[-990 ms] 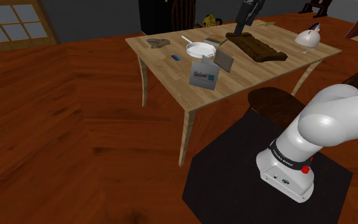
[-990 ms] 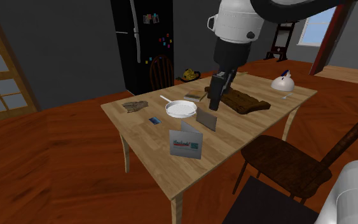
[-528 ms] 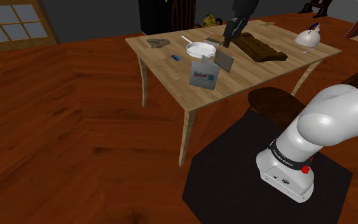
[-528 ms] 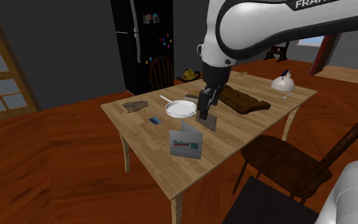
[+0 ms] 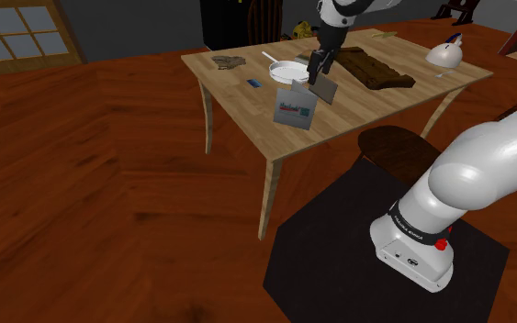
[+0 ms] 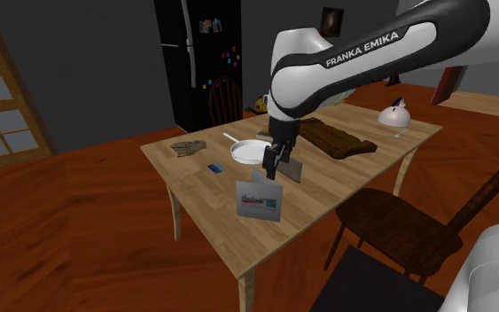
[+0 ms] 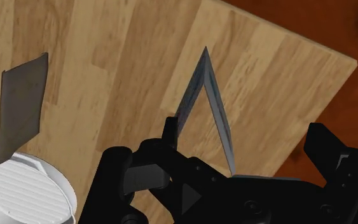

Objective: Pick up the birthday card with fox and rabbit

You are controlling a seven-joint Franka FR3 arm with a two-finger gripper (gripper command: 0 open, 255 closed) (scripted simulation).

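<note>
A folded card [image 5: 294, 105] with a white and teal front stands tent-like on the wooden table [image 5: 247, 105], toward its near edge; its picture is too small to make out. A plain grey card [image 5: 326, 88] stands just behind it. My gripper [image 5: 314, 72] hangs above the table between the grey card and the white pan, behind the folded card [image 6: 261, 202]. In the wrist view the folded card [image 7: 203, 89] shows from above as a V below my open gripper [image 7: 244, 133], and neither finger touches it. The grey card [image 7: 21, 105] stands off to one side.
A white ridged pan [image 6: 252, 151] sits beside the gripper [image 6: 273, 167]. A dark brown slab [image 5: 371, 67], a white kettle [image 5: 444, 53], a small blue item [image 5: 254, 83] and a brown bundle [image 5: 229, 61] also lie on the table. A dark chair [image 6: 398, 226] stands at the near side.
The arm has swung from over the dark slab toward the cards and come lower, so the gripper now hangs by the grey card and the pan. The cards have not moved.
</note>
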